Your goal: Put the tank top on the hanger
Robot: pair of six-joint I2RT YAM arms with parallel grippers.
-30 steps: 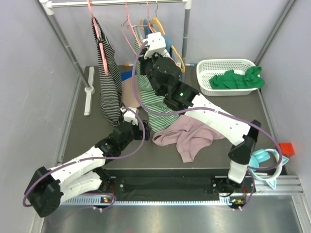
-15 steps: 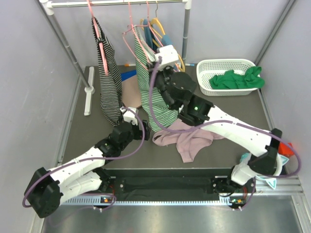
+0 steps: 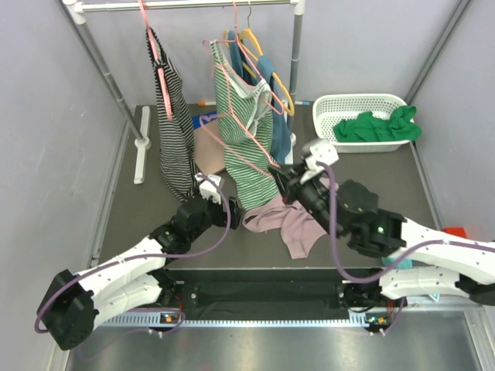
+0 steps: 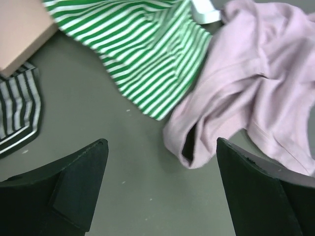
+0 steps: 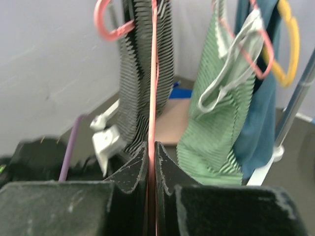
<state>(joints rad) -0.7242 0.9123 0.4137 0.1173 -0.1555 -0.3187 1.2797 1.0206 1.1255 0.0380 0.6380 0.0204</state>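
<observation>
We count two arms and two pincers. The right pincer (image 5: 151,145) has its fingers pressed together on one thin wire of the hanger (image 5: 153,73), the salmon-pink one, and the wire rises straight up from between them. The left pincer (image 4: 161,147) is spread wide and holds nothing. It hangs low over the tabletop (image 4: 98,113), just beside the tank top (image 4: 256,83).

The tank top is one crumpled mauve heap lying on the tabletop between the two arms. Its upper edge touches the hem of the green-and-white striped top (image 3: 246,147), which drapes down onto the tabletop.

Under the single rail (image 3: 186,5) we count three hanging garments: one black-and-white striped garment (image 3: 174,124) at the left, the green-and-white striped top in the middle, and one dark teal garment (image 3: 280,127) just behind it. We see one yellow hanger (image 5: 291,46) beside the teal garment, and more than one salmon-pink hanger, though we cannot tell exactly how many. One white basket (image 3: 360,99) at the back right holds one bright green cloth (image 3: 379,126). One brown card (image 3: 207,151) lies flat between the two striped garments
</observation>
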